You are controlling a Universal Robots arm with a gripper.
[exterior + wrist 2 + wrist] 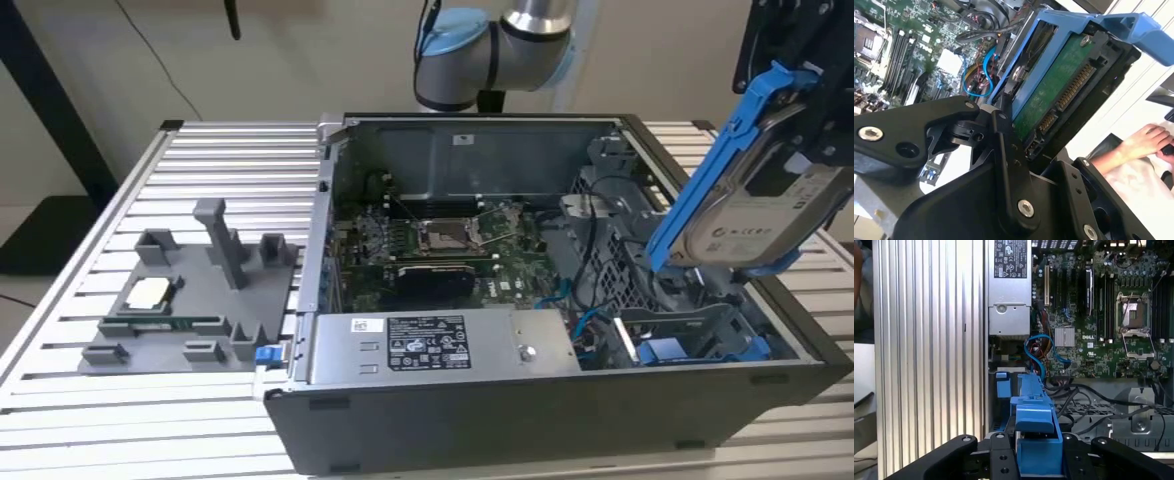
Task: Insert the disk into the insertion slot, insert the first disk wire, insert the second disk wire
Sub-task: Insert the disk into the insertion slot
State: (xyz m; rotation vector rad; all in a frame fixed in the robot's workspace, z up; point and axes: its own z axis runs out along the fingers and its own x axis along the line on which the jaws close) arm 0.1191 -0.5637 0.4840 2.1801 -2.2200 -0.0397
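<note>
The black fingers [1005, 140] clamp the silver-grey rectangular disk in its blue plastic carrier [750, 212], which is tilted above the grey metal insertion slot [674, 345].

The disk [758, 205], silver-grey with a white label and framed by a blue carrier, was seen steeply tilted, raised over the case's near corner at the exterior view's right. The insertion slot [705, 322], grey metal with blue tabs, was seen below, apart from it.
</note>
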